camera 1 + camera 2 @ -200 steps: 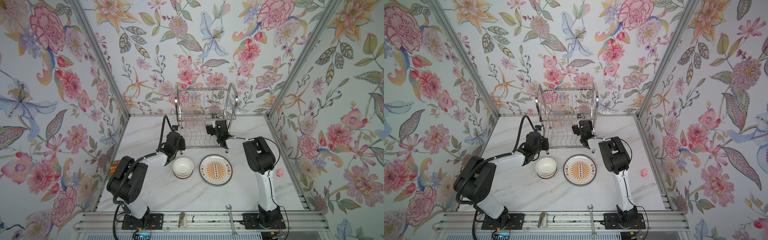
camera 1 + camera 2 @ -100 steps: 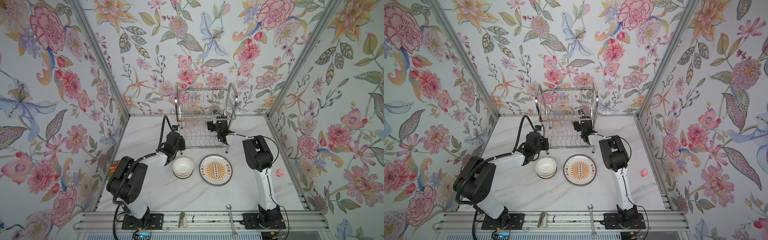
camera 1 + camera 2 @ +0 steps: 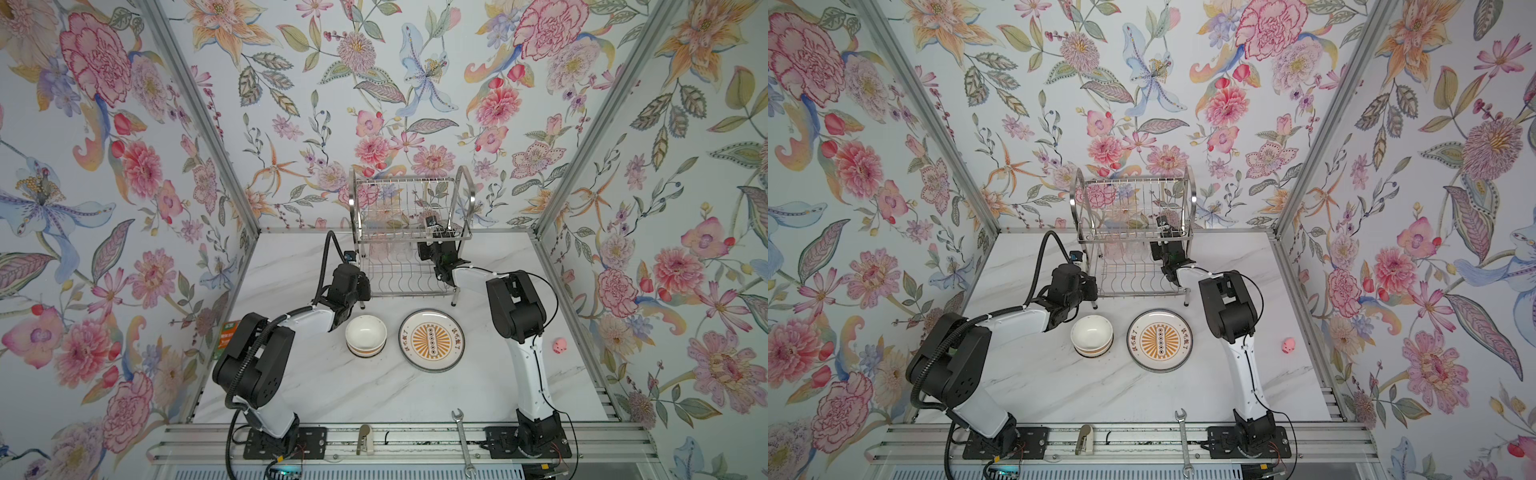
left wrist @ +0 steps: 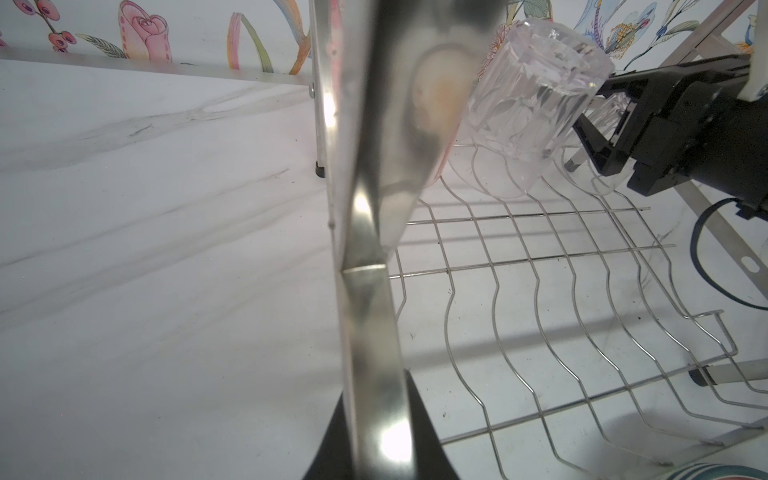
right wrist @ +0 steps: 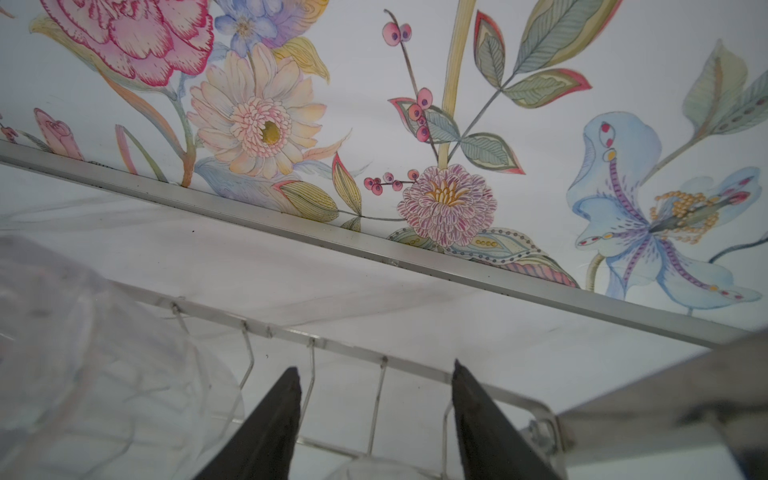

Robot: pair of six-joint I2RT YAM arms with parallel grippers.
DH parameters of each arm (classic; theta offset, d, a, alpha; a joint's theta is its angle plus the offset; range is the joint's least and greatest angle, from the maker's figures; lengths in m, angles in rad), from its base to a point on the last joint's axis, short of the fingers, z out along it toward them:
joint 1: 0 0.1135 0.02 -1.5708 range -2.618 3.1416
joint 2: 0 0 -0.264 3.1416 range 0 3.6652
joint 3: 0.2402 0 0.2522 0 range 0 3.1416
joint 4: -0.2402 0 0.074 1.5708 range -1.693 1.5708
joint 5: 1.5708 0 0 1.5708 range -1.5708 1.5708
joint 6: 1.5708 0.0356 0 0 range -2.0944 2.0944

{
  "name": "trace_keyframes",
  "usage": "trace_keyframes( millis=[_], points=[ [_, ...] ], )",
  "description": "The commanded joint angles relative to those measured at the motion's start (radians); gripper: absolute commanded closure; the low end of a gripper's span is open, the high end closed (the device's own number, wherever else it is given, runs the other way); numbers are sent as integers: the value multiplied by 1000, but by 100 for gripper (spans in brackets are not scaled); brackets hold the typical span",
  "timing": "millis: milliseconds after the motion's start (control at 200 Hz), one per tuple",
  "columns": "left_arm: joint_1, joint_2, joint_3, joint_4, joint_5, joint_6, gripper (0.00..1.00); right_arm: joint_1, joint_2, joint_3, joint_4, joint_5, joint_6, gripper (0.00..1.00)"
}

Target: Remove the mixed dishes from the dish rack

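Clamping dish rack (image 3: pixel 411 294) edge: left gripper (image 3: pixel 362 296)

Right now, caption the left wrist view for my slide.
Close-up of the dish rack steel upright, a clear tumbler tilted on its wires, the right gripper poised beyond it.

Orange sunburst on white plate (image 3: pixel 431 340); white bowl (image 3: pixel 365 335), orange-banded foot; silver dish rack (image 3: pixel 409 270); clear ribbed tumbler (image 4: pixel 536 112); grey-veined white bench (image 3: pixel 374 395).

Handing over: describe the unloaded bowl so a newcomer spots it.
Find the steel rack at the table's back. Two dishes sit before it; the bowl is the left one, deep and plain white inside, unlike the flat plate with an orange sunburst.
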Motion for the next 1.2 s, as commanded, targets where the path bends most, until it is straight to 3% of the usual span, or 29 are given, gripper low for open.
trace_keyframes(
  millis=[0, 781, 921, 1191],
  points=[
    [-2, -34, -1, -8, 48, -75, 88, 6, -14, -55, 66, -11, -11, 45],
    [-2, -11, 32, -15, 38, -88, 85, 21, -175, -336, 353, -163, -5, 88],
    [-2, -4, 44, -21, 43, -81, 85, 24, -216, -392, 401, -188, -8, 100],
    [-2, 9, 77, -54, 49, -64, 84, 30, -308, -497, 475, -235, -25, 100]
  ],
)
